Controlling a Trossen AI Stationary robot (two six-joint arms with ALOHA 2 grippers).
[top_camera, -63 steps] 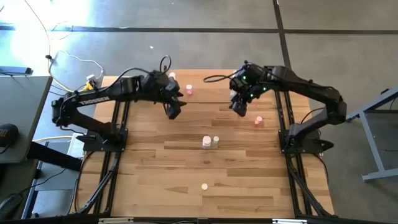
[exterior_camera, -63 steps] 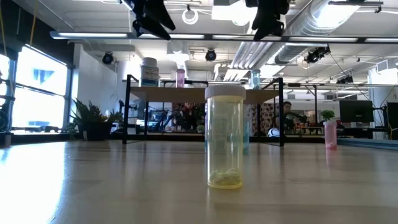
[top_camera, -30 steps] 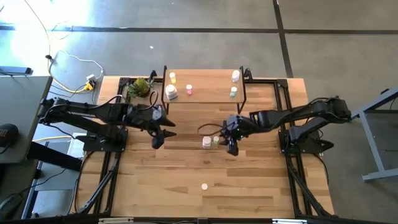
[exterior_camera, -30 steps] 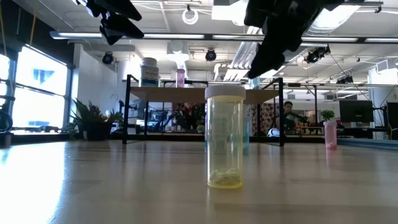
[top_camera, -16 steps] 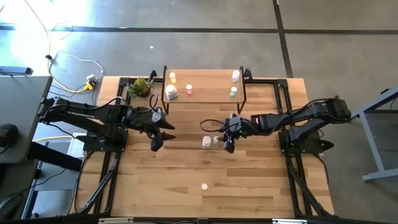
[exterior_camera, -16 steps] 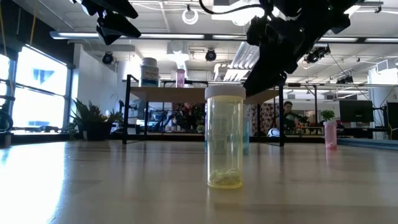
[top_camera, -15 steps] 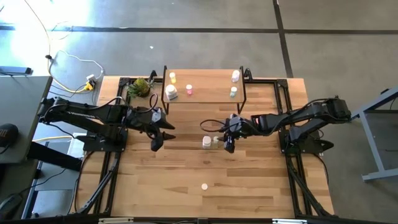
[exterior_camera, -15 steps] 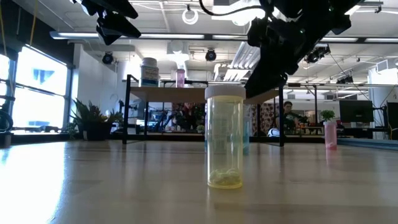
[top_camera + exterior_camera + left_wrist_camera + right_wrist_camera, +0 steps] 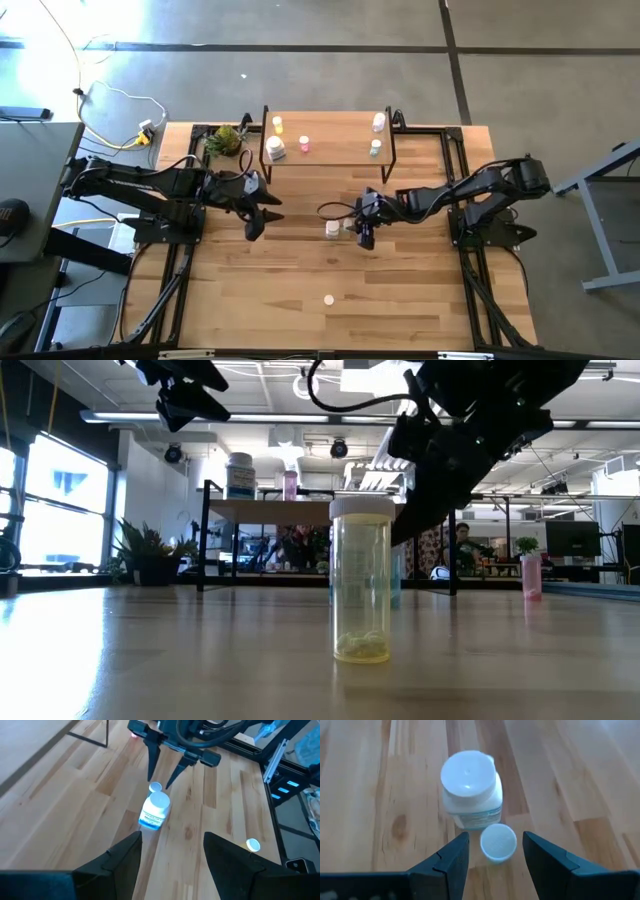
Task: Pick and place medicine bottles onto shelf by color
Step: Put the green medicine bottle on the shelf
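Observation:
Two medicine bottles stand side by side mid-table: a larger white one with a blue label (image 9: 470,790) (image 9: 332,229) and a tiny white-capped one (image 9: 498,841). My right gripper (image 9: 495,844) (image 9: 362,236) is open and slants down from the right, one finger on either side of the tiny bottle, touching neither bottle. My left gripper (image 9: 252,226) (image 9: 172,847) hovers open to their left, holding nothing. The shelf (image 9: 330,133) at the far edge carries several bottles. A pale yellow bottle (image 9: 361,580) (image 9: 328,298) stands alone near the front.
A green plant-like object (image 9: 226,140) lies left of the shelf. A pink bottle (image 9: 531,575) stands on the table at the right in the low view. Bare wood lies between the bottle pair and the lone front bottle.
My right gripper has sunk toward the table and crept toward the left edge, so that its open fingers now straddle the tiny bottle beside the white one. The bottles have stayed where they were.

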